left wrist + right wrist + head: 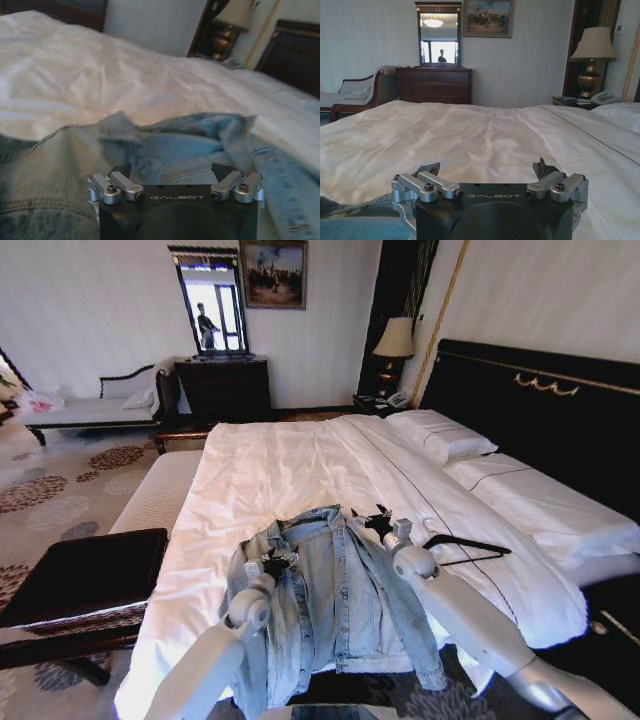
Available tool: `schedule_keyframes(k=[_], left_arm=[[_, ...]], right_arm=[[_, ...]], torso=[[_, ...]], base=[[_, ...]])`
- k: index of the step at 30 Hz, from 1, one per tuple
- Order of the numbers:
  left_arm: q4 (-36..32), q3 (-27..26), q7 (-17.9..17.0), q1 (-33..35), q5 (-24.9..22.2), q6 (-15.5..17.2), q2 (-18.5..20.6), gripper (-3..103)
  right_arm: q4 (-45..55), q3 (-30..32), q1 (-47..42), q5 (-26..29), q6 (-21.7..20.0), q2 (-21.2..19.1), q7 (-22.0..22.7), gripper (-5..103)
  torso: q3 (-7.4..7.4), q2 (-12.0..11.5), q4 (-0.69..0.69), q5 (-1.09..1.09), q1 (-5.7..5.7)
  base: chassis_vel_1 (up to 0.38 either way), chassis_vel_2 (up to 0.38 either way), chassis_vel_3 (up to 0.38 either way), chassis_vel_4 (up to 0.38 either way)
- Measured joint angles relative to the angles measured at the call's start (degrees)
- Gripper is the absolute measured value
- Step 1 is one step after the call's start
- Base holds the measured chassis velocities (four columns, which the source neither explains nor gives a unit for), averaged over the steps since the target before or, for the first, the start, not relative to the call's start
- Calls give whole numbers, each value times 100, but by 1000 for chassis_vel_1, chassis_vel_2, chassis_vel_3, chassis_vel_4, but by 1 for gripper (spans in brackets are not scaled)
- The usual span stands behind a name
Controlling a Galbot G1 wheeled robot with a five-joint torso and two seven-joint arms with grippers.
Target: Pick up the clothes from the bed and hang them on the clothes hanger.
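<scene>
The clothes, a light-blue denim jacket (335,600), lie spread with the collar up on the near end of the bed (290,470), whose duvet is white. A thin black clothes hanger (468,546) lies flat on the duvet just right of the jacket. My left gripper (275,562) hovers open over the jacket's left shoulder. In the left wrist view this gripper (171,171) has crumpled denim (175,145) just ahead of its spread fingers. My right gripper (380,523) is open near the collar's right side, between jacket and hanger. The right wrist view shows this gripper (487,170) over white duvet (470,135), with a bit of denim (350,220) at the corner.
A dark bench (85,575) and a white cushion (160,490) flank the bed's left side. White pillows (440,435) lean near the black headboard (540,405). A dresser with a mirror (225,388), a lamp (395,340) and a chaise (90,410) stand by the far wall.
</scene>
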Motion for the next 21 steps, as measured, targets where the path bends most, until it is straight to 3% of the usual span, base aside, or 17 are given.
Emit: schedule_keyframes(k=[12,21], left_arm=[[1024,184,-46,-814,-13,1,-453,76],[1575,213,-110,-1122,-90,34,-822,74]], right_arm=[[-83,67,-25,18,-12,51,0,100],[-103,161,13,141,-28,58,-6,100]], torso=[[0,1,-2,1,-1],[-1,1,-1,-1,-1]], base=[[0,0,0,0],[0,0,0,0]])
